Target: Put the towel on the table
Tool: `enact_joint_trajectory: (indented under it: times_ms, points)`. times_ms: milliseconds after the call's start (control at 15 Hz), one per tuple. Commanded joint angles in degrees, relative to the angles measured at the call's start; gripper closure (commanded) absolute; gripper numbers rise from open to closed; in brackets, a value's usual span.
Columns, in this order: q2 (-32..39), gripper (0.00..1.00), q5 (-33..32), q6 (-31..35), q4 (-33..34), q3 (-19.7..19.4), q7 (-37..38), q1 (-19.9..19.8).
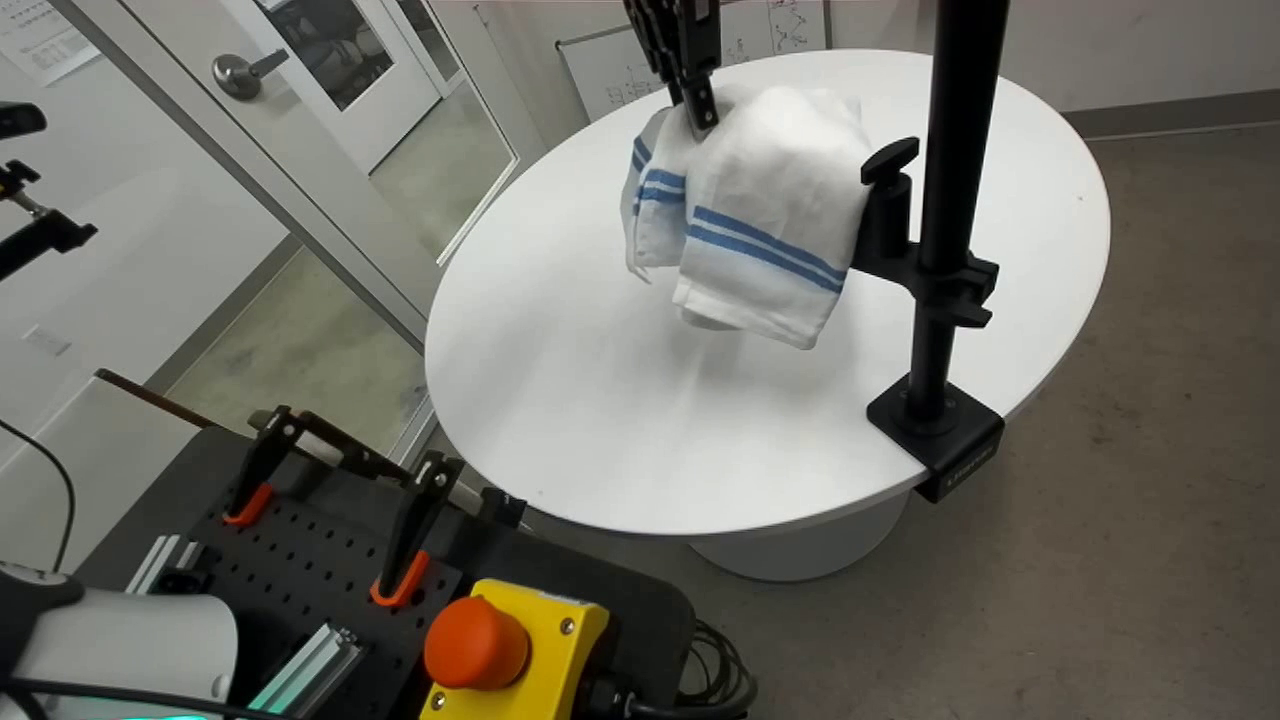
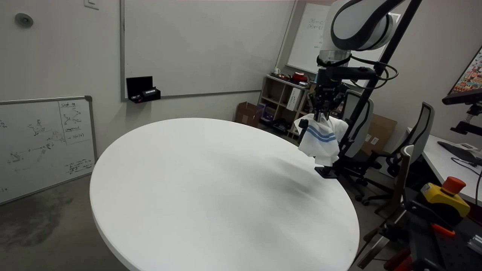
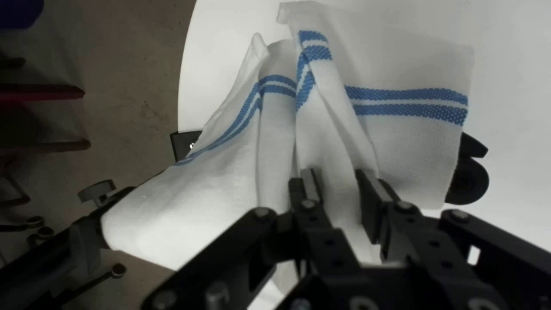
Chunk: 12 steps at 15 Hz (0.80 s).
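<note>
The towel is white with paired blue stripes. It hangs draped over a black bracket above the round white table, its lower corners dangling. In an exterior view the towel hangs in front of the black pole at the table's edge, with a shadow on the tabletop. In the wrist view my gripper has its fingers on either side of a thick fold of the towel, closing on it. Cloth spreads out on both sides and hides much of the view below.
A black pole is clamped to the table edge, with a knobbed bracket holding up the towel. A black cart holds a yellow box with a red button. Chairs and a shelf stand behind the table.
</note>
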Motion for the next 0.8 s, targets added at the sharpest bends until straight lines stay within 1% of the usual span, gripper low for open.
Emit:
enact_joint_trajectory:
  times_ms: [0,333,733]
  points:
    - [0.0,0.99,-0.1,0.9,-0.4,-0.9,1.8,0.7]
    - [-1.3,0.99,2.4,0.4,-0.5,-0.5,2.2,0.1]
    - [-8.7,0.99,10.0,0.3,-1.1,0.5,0.5,-1.0]
